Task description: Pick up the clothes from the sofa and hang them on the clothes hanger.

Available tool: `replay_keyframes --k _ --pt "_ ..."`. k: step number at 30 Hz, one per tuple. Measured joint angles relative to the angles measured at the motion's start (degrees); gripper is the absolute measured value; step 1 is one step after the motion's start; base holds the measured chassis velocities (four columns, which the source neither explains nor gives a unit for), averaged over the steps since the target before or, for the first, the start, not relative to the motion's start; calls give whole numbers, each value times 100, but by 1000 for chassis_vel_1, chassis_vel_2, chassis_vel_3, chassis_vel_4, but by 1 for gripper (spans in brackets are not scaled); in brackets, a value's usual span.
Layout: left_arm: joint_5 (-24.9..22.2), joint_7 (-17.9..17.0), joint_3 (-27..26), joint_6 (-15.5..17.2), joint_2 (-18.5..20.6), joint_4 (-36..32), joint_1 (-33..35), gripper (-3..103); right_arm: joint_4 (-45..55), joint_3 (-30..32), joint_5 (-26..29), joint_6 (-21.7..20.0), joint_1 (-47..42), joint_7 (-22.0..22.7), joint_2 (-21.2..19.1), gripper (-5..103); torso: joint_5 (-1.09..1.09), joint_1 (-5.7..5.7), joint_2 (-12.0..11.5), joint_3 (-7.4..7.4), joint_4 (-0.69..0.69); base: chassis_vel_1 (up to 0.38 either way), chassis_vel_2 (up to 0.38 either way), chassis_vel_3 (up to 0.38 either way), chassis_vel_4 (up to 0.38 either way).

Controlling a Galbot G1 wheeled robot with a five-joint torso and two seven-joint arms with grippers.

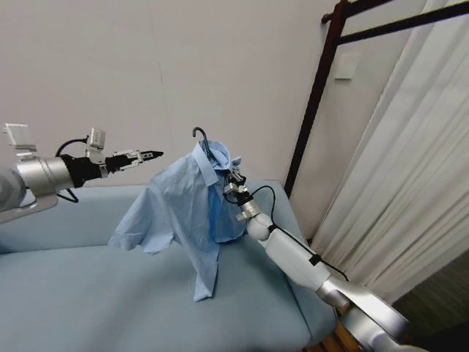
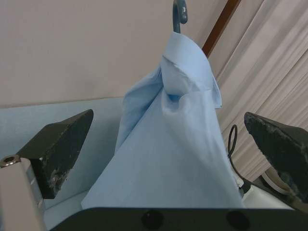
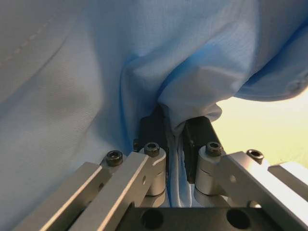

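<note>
- The right gripper (image 1: 234, 180) reaches up from the lower right of the head view, on an arm stretched over the sofa's (image 1: 88, 293) end. Its right wrist view shows its two dark pads (image 3: 153, 130) pressed together on a fold of the shirt (image 3: 96, 62), the cloth bunched between them and trailing down past the finger links.
- The shirt (image 1: 187, 213) is light blue and short-sleeved. It is held up in the air over the sofa seat, with one sleeve spread out to the robot's left and the hem hanging low (whether it brushes the cushion cannot be told).
- The shirt sits on a hanger (image 1: 200, 136). Its dark hook sticks up out of the collar, slightly tilted, and is well apart from the rack (image 1: 315, 95).
- The left gripper (image 1: 146, 156) is held out level at about collar height, to the robot's left of the shirt. It points at the shirt and is near it, with a gap between them.
- In the left wrist view its black fingers (image 2: 62, 144) stand spread wide, one on each side. The shirt (image 2: 168, 144) and the hook (image 2: 179, 14) are framed between them, and nothing is in their grip.
- The sofa (image 2: 29, 125) is pale blue and runs along the wall (image 1: 146, 66) behind the shirt.
- Farthest off, to the robot's right, the dark wooden rack rises beside the wall. A pale curtain (image 1: 418, 161) hangs just beyond it.
</note>
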Motion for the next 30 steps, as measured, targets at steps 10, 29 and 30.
replay_keyframes --k 10,29,30 --pt "768 334 70 -224 40 -38 77 100 34 -3 74 -78 59 -45 -23 8 0 0 0 0 -2 0 0 0 0" --pt "1830 -227 48 -81 -1431 -879 -84 100 390 -114 477 -291 283 -253 -517 8 2 -1 0 0 0 0 0 0 0" --pt "1822 -212 74 -84 -1411 -879 -84 100 392 -115 479 -291 283 -257 -528 8 1 -1 0 0 0 0 0 0 0"
